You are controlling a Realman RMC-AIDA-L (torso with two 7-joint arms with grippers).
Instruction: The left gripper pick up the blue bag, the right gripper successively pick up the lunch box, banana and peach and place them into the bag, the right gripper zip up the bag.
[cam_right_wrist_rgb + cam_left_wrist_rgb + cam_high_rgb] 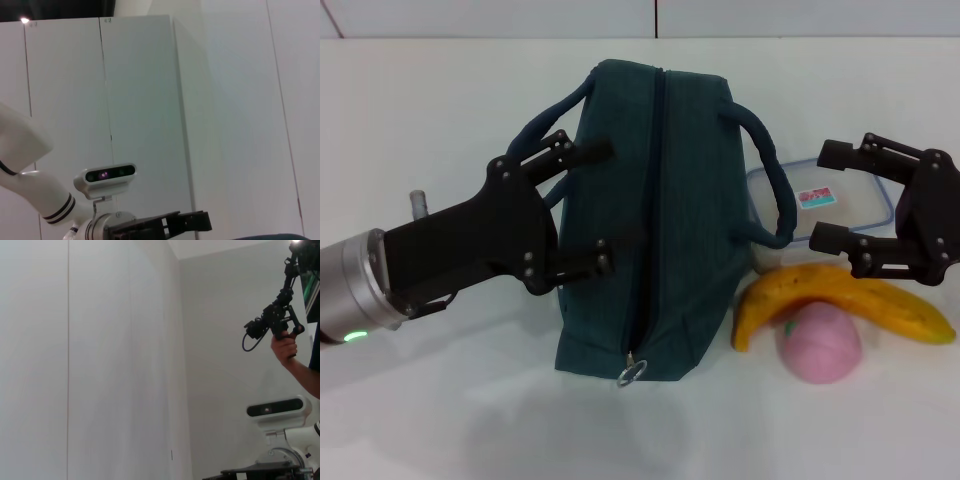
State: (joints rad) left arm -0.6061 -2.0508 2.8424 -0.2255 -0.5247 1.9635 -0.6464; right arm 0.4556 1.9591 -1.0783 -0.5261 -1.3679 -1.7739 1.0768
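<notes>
The blue bag (pixel 650 210) lies on the white table, its zip running down the middle with the ring pull (pixel 631 371) at the near end. My left gripper (pixel 600 207) is open at the bag's left side, its fingers reaching over the left handle (pixel 535 130) and the bag's edge. On the right, my right gripper (pixel 827 195) hangs open above the clear lunch box (pixel 820 205), which stands beside the bag's right handle (pixel 775 185). The banana (pixel 840 295) lies in front of the box. The pink peach (pixel 818 343) touches the banana's near side.
The white table (pixel 430 110) stretches to the left and front of the bag. Both wrist views look up at white cabinets (pixel 140 100) and walls. In the left wrist view, a person's hand (pixel 285 347) holds a black device at the far right.
</notes>
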